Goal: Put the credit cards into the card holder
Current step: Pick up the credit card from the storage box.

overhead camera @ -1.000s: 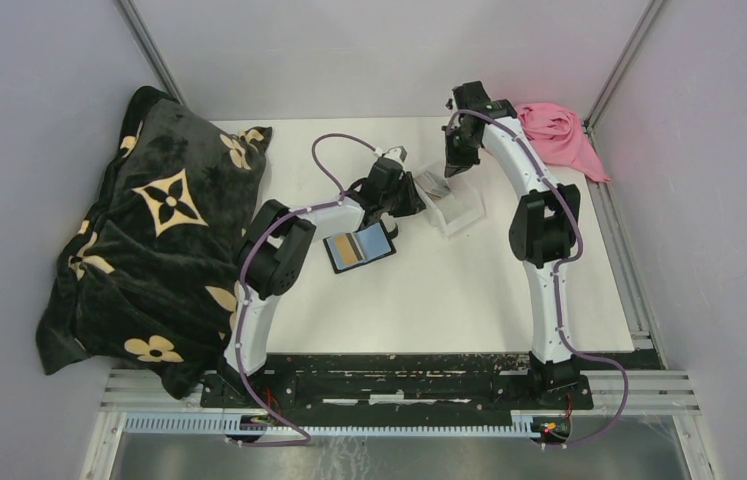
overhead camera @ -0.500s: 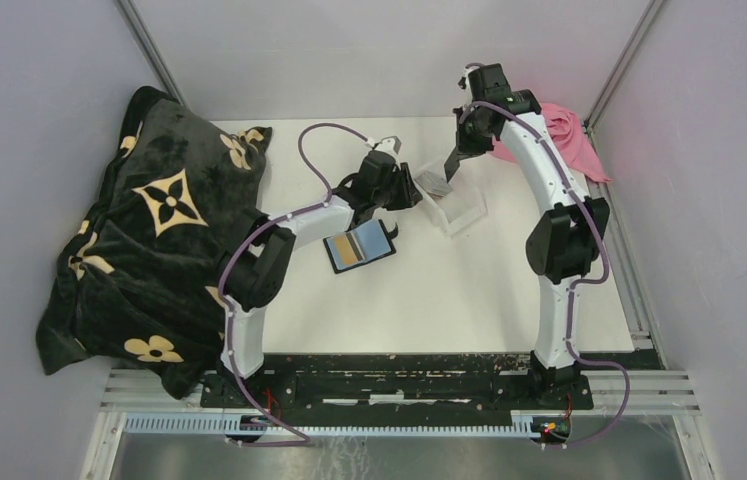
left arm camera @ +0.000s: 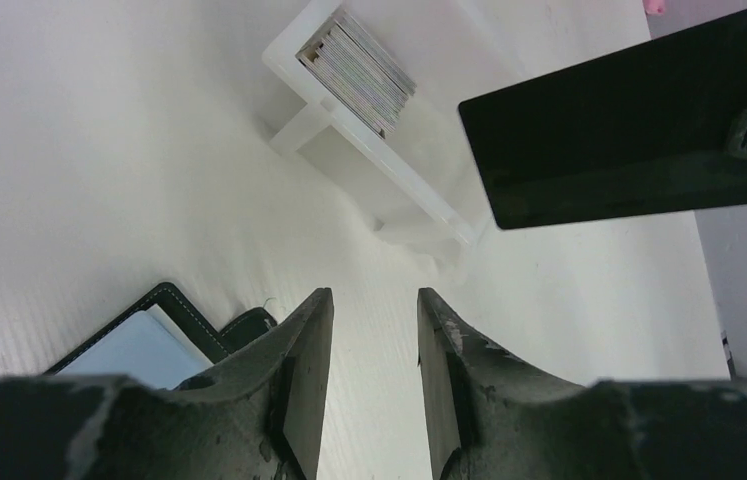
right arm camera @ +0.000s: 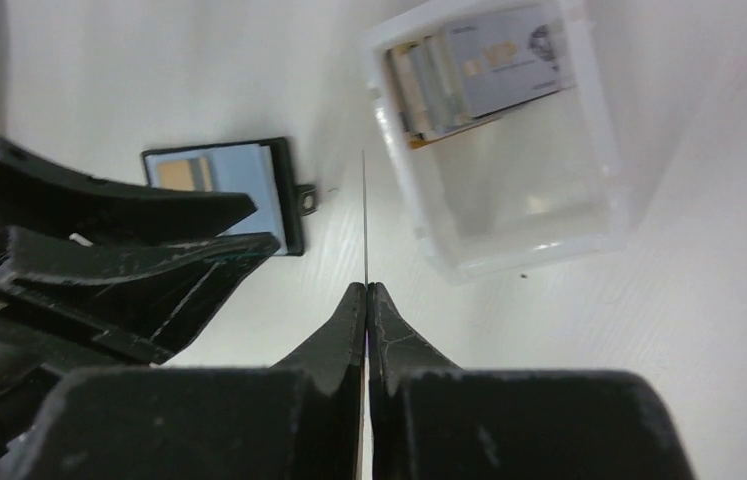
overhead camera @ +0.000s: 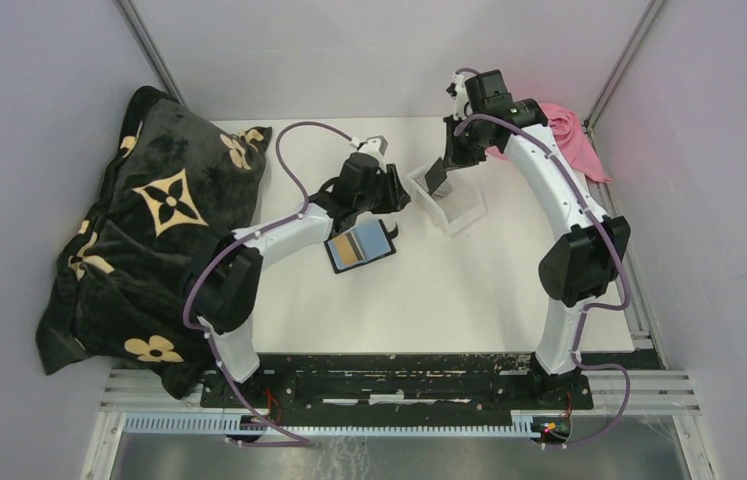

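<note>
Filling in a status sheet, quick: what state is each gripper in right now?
Left gripper: open, holding nothing.
Right gripper: shut on a dark credit card.

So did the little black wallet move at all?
No. The card holder lies open in the same spot as before, just as near the clear tray, which has not shifted either.

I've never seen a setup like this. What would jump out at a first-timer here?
Probably the big black blanket with gold flowers, heaped at the left of the table. Next, the right pincer, shut on a dark card held up close to a clear tray holding more cards. The left pincer hangs open beside an open black wallet mid-table.
</note>
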